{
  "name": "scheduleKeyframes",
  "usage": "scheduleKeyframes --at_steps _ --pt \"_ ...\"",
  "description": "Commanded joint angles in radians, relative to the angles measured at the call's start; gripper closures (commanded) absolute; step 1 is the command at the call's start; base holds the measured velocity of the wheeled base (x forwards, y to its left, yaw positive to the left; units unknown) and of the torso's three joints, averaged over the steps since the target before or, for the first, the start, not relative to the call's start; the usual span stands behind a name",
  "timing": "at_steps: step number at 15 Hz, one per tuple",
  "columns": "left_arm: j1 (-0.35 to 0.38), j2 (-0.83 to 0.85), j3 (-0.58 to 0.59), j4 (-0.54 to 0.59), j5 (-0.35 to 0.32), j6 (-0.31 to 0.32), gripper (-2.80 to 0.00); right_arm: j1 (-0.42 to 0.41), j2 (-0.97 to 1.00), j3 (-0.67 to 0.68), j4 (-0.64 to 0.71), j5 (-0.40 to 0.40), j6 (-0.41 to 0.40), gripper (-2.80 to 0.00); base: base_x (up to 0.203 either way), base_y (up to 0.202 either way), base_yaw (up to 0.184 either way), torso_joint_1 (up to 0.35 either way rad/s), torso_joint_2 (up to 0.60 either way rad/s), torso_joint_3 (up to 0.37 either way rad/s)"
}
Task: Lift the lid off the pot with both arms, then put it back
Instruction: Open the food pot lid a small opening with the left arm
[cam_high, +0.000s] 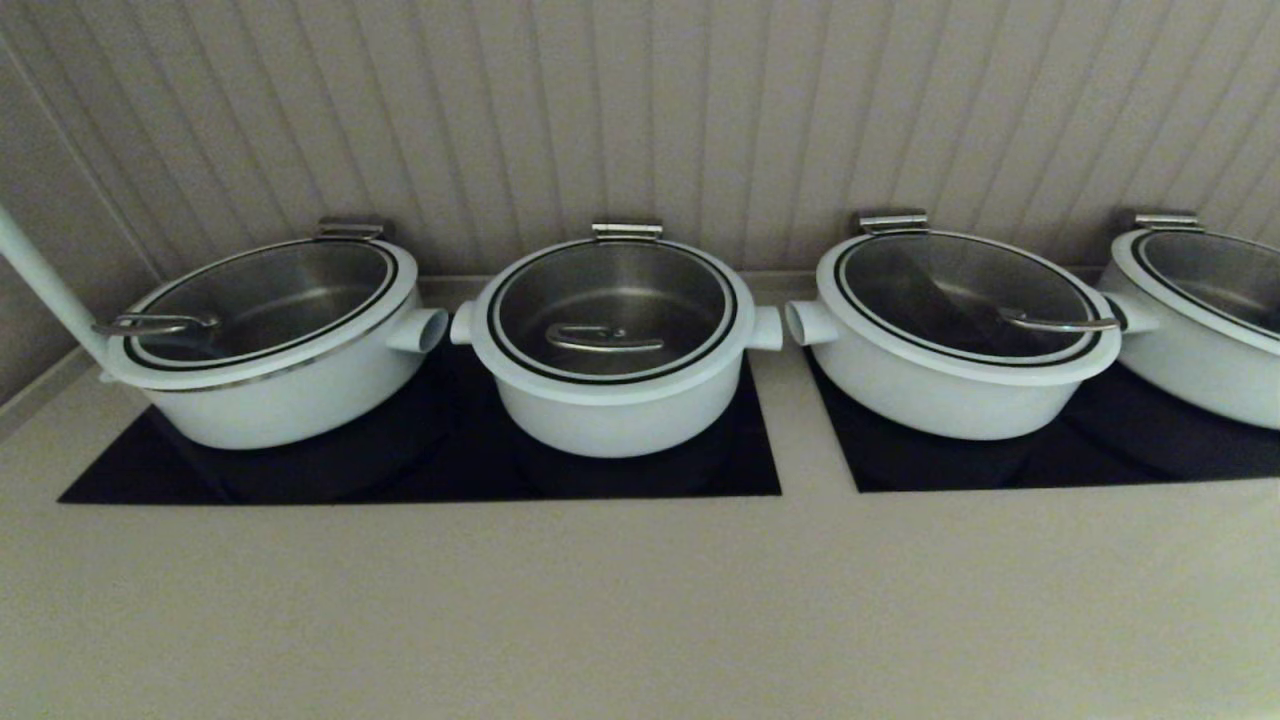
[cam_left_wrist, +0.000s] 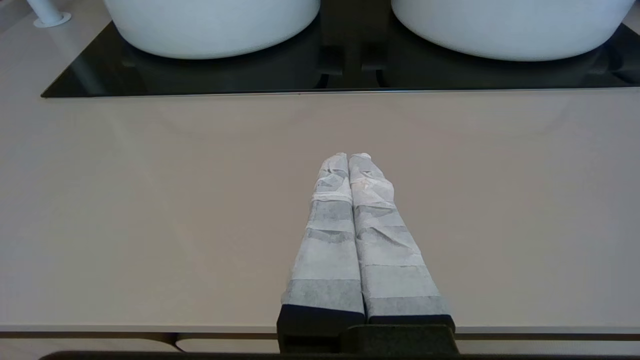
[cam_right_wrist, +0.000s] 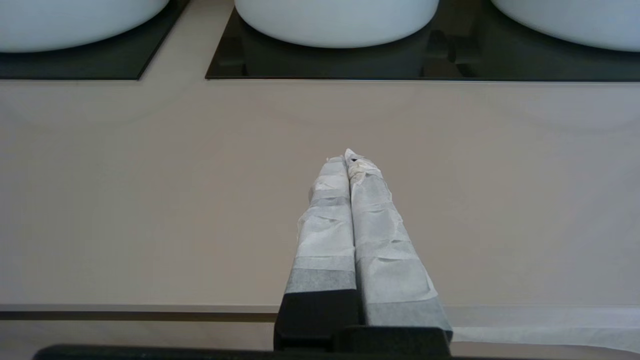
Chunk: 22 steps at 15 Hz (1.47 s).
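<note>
The pot (cam_high: 615, 425), deep and white with two stub handles, stands second from the left on a black cooktop. The lid (cam_high: 612, 290) lies closed on it, with its steel bar handle (cam_high: 605, 340) toward me and its hinge tab (cam_high: 627, 230) at the back. Neither arm shows in the head view. My left gripper (cam_left_wrist: 348, 157) is shut and empty, over the bare counter near its front edge, well short of the pot's base (cam_left_wrist: 510, 30). My right gripper (cam_right_wrist: 346, 159) is also shut and empty, over the counter near the front edge; the pot's base (cam_right_wrist: 75, 25) is far off.
Wider white pots with lids stand to the left (cam_high: 270, 340) and right (cam_high: 955, 330), and a fourth (cam_high: 1200, 310) at the far right. Two black cooktops (cam_high: 420, 470) (cam_high: 1050, 460) are set in the beige counter (cam_high: 640, 600). A white pole (cam_high: 40, 280) rises at the left. A panelled wall is behind.
</note>
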Motion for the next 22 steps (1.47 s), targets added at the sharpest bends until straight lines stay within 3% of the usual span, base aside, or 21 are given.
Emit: scheduleKeyframes --at_steps 1,7,13,22 --pt "0.000 0.000 0.000 0.000 0.001 -0.001 0.00 0.000 0.000 -0.001 0.000 0.000 0.002 0.00 0.000 0.000 0.000 0.000 0.00 0.000" --pt "0.000 0.000 0.000 -0.002 0.001 0.003 0.00 0.000 0.001 -0.001 0.000 0.000 0.002 0.00 0.000 0.000 0.000 0.000 0.00 0.000" --pt "0.000 0.000 0.000 -0.006 -0.032 0.068 0.00 0.000 0.000 -0.001 -0.001 0.000 0.002 0.00 0.000 0.000 0.000 0.000 0.00 0.000" --pt "0.000 0.000 0.000 -0.006 -0.033 0.058 0.00 0.000 0.001 -0.001 0.000 0.000 0.002 0.00 0.000 0.000 0.000 0.000 0.00 0.000"
